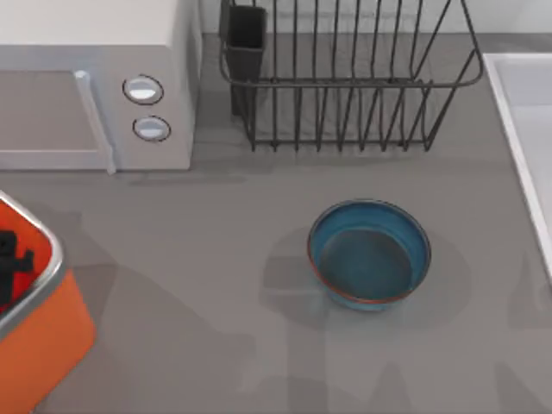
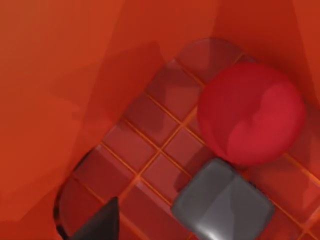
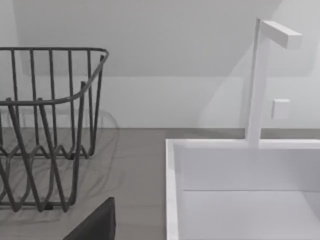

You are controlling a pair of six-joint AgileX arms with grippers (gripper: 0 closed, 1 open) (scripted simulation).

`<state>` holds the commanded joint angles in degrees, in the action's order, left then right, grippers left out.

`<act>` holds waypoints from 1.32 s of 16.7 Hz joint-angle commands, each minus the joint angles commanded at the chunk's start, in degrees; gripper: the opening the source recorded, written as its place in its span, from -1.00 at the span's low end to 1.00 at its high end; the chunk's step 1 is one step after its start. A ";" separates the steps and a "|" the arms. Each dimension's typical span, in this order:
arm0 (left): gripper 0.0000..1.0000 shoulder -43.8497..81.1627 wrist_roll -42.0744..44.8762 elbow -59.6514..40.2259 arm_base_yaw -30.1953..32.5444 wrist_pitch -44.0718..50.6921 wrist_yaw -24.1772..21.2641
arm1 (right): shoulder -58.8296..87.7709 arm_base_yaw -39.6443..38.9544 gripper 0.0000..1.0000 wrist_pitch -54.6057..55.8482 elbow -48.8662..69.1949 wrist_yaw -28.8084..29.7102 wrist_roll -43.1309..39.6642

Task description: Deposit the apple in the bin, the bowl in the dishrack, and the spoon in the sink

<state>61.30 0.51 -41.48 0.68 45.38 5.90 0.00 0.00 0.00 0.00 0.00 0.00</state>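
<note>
The red apple (image 2: 250,112) lies on the gridded floor of the orange bin (image 1: 47,341), whose inner wall (image 2: 75,75) rises around it. My left gripper (image 1: 10,269) hangs inside the bin at the table's near left. It is open (image 2: 165,197), and the apple sits beside a grey block (image 2: 222,202), not between the fingers. The blue bowl (image 1: 371,254) stands upright and empty at mid-table. The dark wire dishrack (image 1: 345,82) is at the back. The white sink (image 1: 511,112) runs along the right edge. My right gripper (image 3: 95,227) hovers facing the dishrack (image 3: 45,125) and the sink (image 3: 172,190). The spoon is out of view.
A white microwave (image 1: 95,95) with two round knobs fills the back left. A black cutlery cup (image 1: 246,39) hangs on the dishrack's left corner. A white faucet (image 3: 257,85) stands behind the sink. Bare grey tabletop (image 1: 198,259) lies between bin and bowl.
</note>
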 joint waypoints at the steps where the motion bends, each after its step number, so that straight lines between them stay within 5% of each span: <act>1: 1.00 -4.25 0.00 2.92 -0.05 -3.00 -0.36 | 0.00 0.00 1.00 0.00 0.00 0.00 0.00; 12: 1.00 -54.75 -0.03 36.70 -0.56 -39.08 -5.06 | 0.00 0.00 1.00 0.00 0.00 0.00 0.00; 22: 1.00 -61.30 -0.51 41.48 -0.69 -45.38 -5.90 | 0.56 -0.21 1.00 -0.45 0.57 -0.03 0.18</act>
<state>0.00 0.00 0.00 0.00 0.00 0.00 0.56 -0.21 -0.45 0.57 -0.03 0.18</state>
